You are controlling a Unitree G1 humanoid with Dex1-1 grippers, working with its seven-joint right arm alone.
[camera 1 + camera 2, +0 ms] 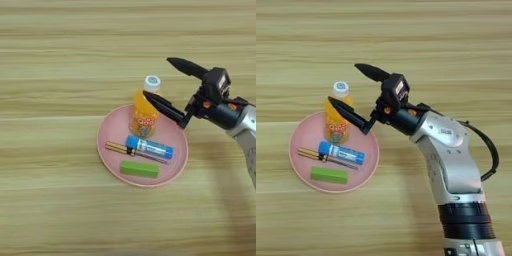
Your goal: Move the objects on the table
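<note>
An orange-drink bottle (142,117) with a white cap stands upright at the back of a round pink plate (111,131). In front of it lie a blue tube (150,148) with a white label and a thin yellow-handled screwdriver (116,147), side by side. A green block (139,169) rests nearer the plate's front rim. My right gripper (344,82) is open, its two black fingers spread wide. The lower fingertip (333,101) is at the bottle's shoulder; whether it touches I cannot tell. The upper finger is raised above the cap, off to its right.
The light-tan wooden table (50,60) fills the view around the plate. My silver forearm (448,150) comes in from the bottom right, with a black cable looping at its right side.
</note>
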